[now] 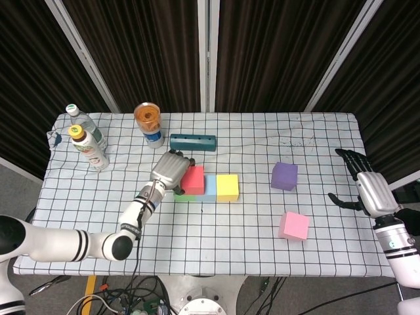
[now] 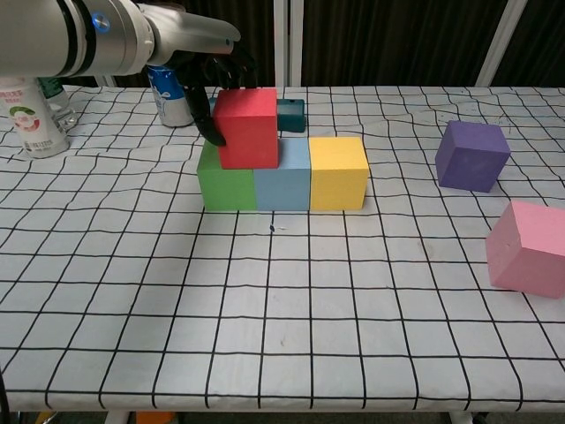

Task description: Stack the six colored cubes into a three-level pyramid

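A green cube, a light blue cube and a yellow cube stand in a row on the checked cloth. A red cube sits over the seam of green and blue, and my left hand grips it from the left and behind. A purple cube and a pink cube lie apart to the right. My right hand hovers open at the table's right edge, holding nothing.
At the back left stand two bottles, a can with an orange lid and a teal block with holes. The table's right edge runs close to the right hand.
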`<control>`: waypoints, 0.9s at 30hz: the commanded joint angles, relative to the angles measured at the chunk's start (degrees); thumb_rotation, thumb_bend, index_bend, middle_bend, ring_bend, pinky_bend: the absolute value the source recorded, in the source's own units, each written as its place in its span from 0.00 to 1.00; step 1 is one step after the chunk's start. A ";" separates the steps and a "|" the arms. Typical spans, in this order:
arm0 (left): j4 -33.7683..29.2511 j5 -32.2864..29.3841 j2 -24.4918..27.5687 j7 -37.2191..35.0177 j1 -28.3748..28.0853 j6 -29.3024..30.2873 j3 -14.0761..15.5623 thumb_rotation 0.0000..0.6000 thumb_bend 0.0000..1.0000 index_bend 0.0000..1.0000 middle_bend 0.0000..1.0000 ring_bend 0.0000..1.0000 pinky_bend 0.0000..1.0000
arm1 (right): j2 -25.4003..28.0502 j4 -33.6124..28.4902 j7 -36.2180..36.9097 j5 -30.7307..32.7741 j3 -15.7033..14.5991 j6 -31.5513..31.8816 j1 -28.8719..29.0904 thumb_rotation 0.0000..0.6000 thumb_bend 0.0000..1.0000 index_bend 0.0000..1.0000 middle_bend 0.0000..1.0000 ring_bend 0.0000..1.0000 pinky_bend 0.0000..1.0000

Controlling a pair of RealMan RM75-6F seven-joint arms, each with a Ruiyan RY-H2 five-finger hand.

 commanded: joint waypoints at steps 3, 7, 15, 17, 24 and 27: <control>-0.25 -0.51 -0.05 0.39 -0.01 0.28 -0.08 1.00 0.10 0.32 0.40 0.24 0.20 | -0.03 0.03 0.02 -0.04 0.02 -0.18 0.13 1.00 0.17 0.00 0.07 0.00 0.00; -0.54 -0.87 0.06 0.67 -0.06 0.34 -0.18 1.00 0.10 0.32 0.40 0.24 0.20 | -0.06 0.06 0.07 -0.08 0.02 -0.14 0.12 1.00 0.17 0.00 0.07 0.00 0.00; -0.50 -1.08 -0.05 0.99 -0.12 0.39 -0.35 1.00 0.10 0.32 0.40 0.24 0.20 | 0.02 -0.02 -0.04 0.01 0.01 -0.20 0.11 1.00 0.17 0.00 0.07 0.00 0.00; -0.35 -1.20 -0.19 1.15 -0.18 0.36 -0.34 1.00 0.10 0.32 0.40 0.24 0.20 | 0.03 -0.02 -0.01 -0.01 -0.01 -0.24 0.11 1.00 0.17 0.00 0.07 0.00 0.00; -0.36 -1.60 -0.27 1.91 -0.39 0.63 -0.26 1.00 0.10 0.31 0.40 0.24 0.20 | 0.09 0.03 0.03 -0.01 -0.03 -0.28 0.09 1.00 0.17 0.00 0.07 0.00 0.00; -0.08 -1.76 -0.46 1.86 -0.38 0.48 -0.31 1.00 0.10 0.29 0.40 0.24 0.20 | 0.08 0.03 0.17 -0.03 -0.09 -0.42 0.11 1.00 0.17 0.00 0.07 0.00 0.00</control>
